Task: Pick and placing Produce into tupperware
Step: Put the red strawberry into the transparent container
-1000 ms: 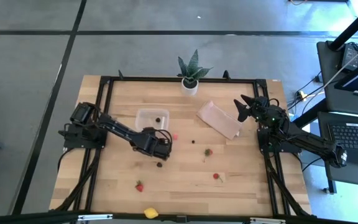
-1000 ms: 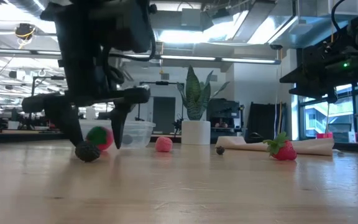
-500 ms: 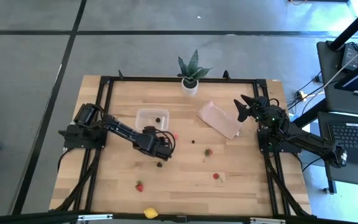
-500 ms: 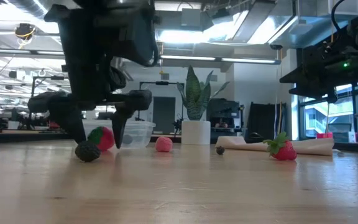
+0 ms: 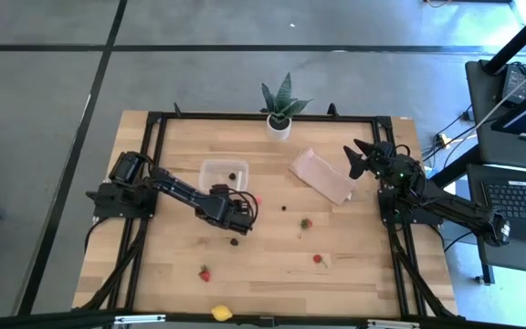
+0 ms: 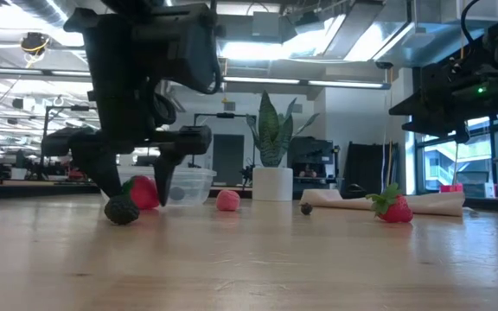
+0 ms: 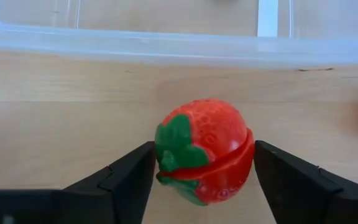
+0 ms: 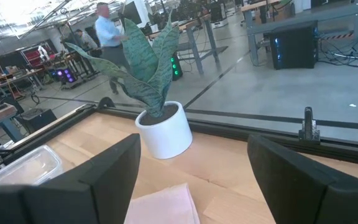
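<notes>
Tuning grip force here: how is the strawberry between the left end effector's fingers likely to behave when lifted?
The strawberry looks like smooth, hard plastic with a seam, so probably stiff and light. Its rounded sides may slip or twist between the flat fingers of the left end effector. If dropped, it would likely roll on the table.

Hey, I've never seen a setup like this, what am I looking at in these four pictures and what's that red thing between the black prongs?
These are two robot arms at a wooden table, filmed from four cameras: one overhead, one at table height, and one on each arm's wrist. The black prongs belong to the left gripper, and between its fingers is a toy strawberry, seemingly gripped just short of the clear tupperware, which already holds a dark berry. Other fruit pieces lie loose on the table, including a lemon at the near edge. The right gripper waits open at the far right, facing a potted plant.
</notes>
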Tool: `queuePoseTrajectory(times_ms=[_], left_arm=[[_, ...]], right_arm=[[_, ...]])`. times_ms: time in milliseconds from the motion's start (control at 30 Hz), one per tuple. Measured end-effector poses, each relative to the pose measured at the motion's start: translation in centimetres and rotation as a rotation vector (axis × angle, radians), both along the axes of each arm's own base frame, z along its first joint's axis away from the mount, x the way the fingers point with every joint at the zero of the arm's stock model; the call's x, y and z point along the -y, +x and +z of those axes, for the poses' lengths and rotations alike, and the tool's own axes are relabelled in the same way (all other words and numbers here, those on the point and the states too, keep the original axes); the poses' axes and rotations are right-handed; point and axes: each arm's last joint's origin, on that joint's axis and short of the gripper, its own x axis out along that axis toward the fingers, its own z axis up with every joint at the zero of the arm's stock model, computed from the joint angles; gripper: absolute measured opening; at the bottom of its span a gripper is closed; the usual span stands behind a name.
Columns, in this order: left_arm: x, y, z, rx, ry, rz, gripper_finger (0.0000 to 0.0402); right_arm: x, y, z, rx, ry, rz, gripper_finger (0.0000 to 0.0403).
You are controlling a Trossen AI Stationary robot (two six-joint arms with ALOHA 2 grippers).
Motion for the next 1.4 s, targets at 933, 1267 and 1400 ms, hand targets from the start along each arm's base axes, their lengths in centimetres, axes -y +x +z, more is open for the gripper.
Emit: queuePoseTrajectory(times_ms=[933, 1267, 1400], left_arm=[[0.00, -0.42, 0.15, -0.054, 0.009, -0.026, 0.0156], [0.03, -0.36, 0.12, -0.052, -0.024, -0.018, 0.0167], [0.04, -0.36, 0.12, -0.053, -0.025, -0.020, 0.0177]], right_arm=[[0.00, 0.00, 0.00, -0.001, -0.002, 0.001, 0.0297], [0.00, 0.00, 0.00, 0.000, 0.000, 0.000, 0.0297], [0.00, 0.00, 0.00, 0.000, 0.000, 0.001, 0.0297]])
